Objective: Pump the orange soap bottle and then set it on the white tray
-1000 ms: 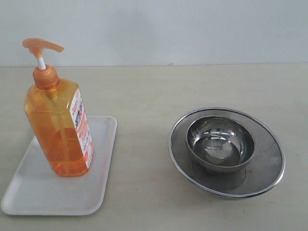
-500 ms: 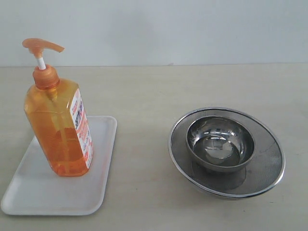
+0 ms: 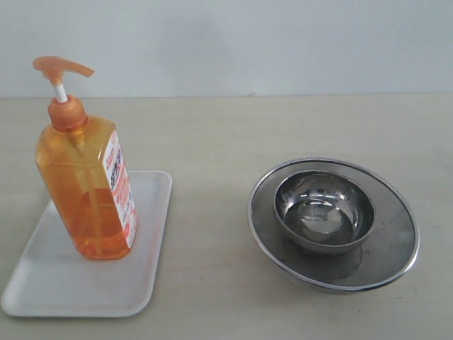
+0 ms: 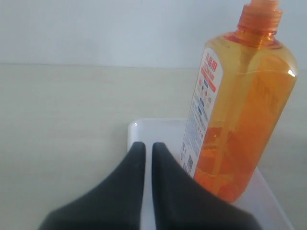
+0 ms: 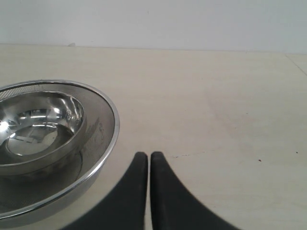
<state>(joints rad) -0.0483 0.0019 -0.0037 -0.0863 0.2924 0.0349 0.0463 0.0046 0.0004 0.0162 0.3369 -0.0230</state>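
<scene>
You have a pale beige, faintly grained flat tabletop (image 3: 212,134) in front of you, running back to a plain light wall (image 3: 283,42). Two things lie directly on it. On the left of the exterior view you see a flat white rectangular plastic tray (image 3: 42,283) with rounded corners and a low rim, its long sides running away from the camera. Well apart from it, on the right, you see a round mesh strainer with a shiny steel rim (image 3: 400,248). The tabletop's pale surface shows between the two.

the white label (image 4: 201,105) on the orange soap bottle (image 4: 244,120) carries red print too blurred to read.
</scene>
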